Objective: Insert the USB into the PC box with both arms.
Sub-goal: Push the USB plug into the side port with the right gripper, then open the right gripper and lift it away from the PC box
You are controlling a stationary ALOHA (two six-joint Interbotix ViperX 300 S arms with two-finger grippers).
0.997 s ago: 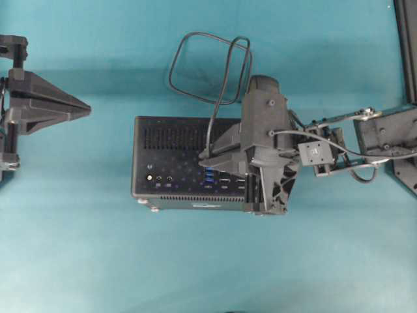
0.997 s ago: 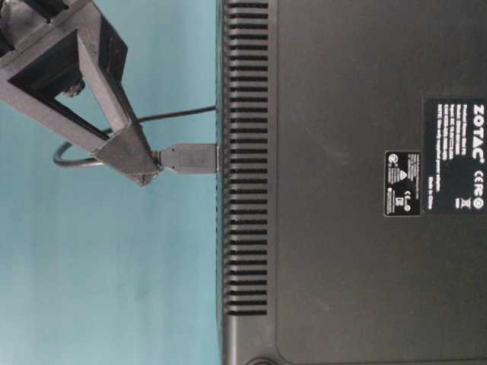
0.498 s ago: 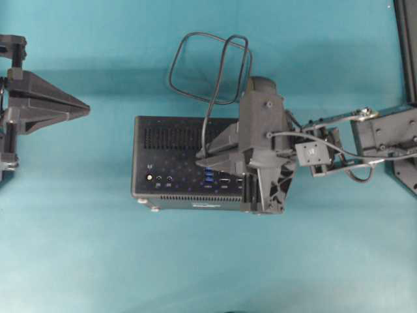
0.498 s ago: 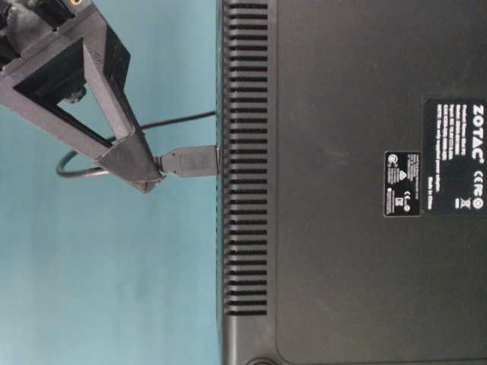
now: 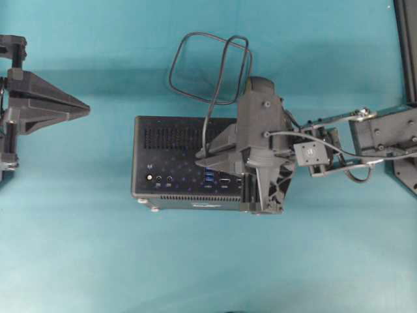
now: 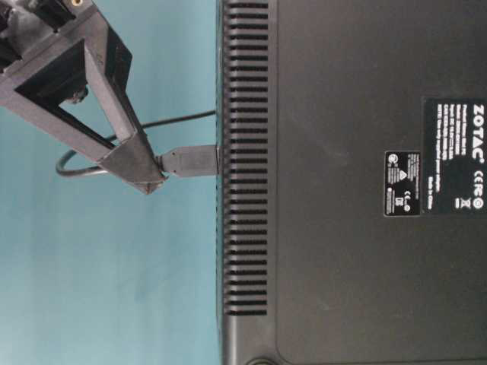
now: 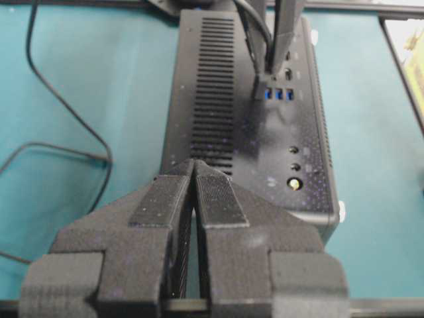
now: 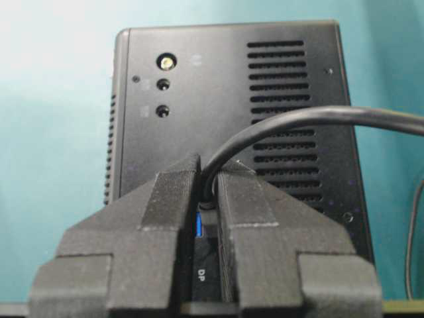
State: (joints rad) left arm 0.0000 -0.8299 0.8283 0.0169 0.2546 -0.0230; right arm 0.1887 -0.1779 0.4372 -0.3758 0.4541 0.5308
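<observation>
R hand (image 8: 205, 192): clamped narrow on the USB (image 6: 189, 160), right behind the plug; plug nose meets the port face of the PC box (image 5: 176, 140) by the blue ports (image 7: 278, 94). Can't tell how deep it sits.
L hand (image 7: 193, 192): pads pressed together, holding nothing, parked well apart from the box at the L edge, tip aimed at it.
Risk 1: box isn't braced. If R hand pushes, box could slide on the cloth toward L hand, plug never seats.
Risk 2: grip is on cable end, not plug body. A tilt there could cock the plug, jam at the port lip or scrape neighbouring ports.
Risk 3: cable arcs up out of R hand, w/ its loop lying beyond the box. A snag or tug could twist the plug off line.
Risk 4: plug flipped wrong way up? Too small to tell.
Surface (image 5: 208, 261): teal cloth, flat, mostly bare round the box; box rests w/ port face up.
Room: black frame rails (image 5: 405, 45) at far R; nothing else legible.
</observation>
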